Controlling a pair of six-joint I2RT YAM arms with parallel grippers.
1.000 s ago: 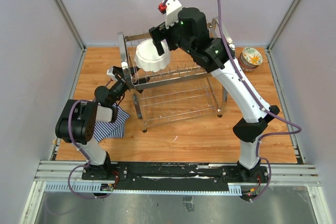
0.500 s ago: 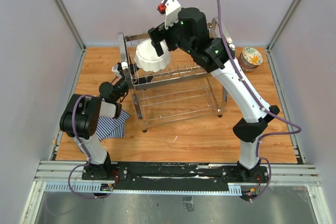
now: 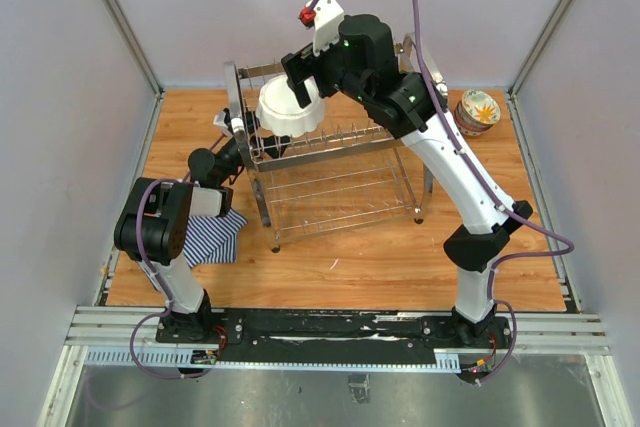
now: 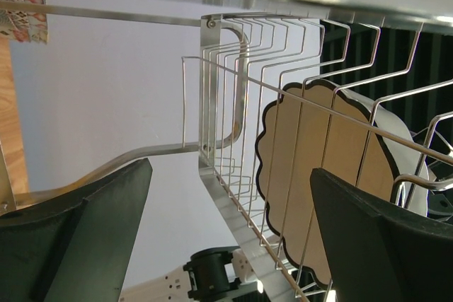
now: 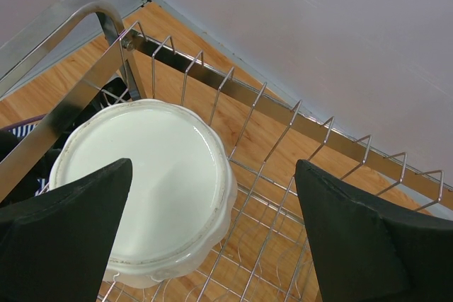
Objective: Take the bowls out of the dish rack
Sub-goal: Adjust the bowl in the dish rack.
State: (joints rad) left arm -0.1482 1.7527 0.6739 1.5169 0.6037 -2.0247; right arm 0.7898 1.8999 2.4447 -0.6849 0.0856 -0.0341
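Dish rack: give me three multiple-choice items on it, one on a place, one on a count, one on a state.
1. On the rack, the white bowl sits on: A the top tier; B the lower tier; C an end handle.
2. The rack's tiers number: A one; B two; C three.
3. The right gripper is: A shut on the bowl; B open over the bowl; C shut, empty.
A: the bowl rests on the upper wires. B: two wire shelves show. B: its fingers stand wide apart above the bowl.
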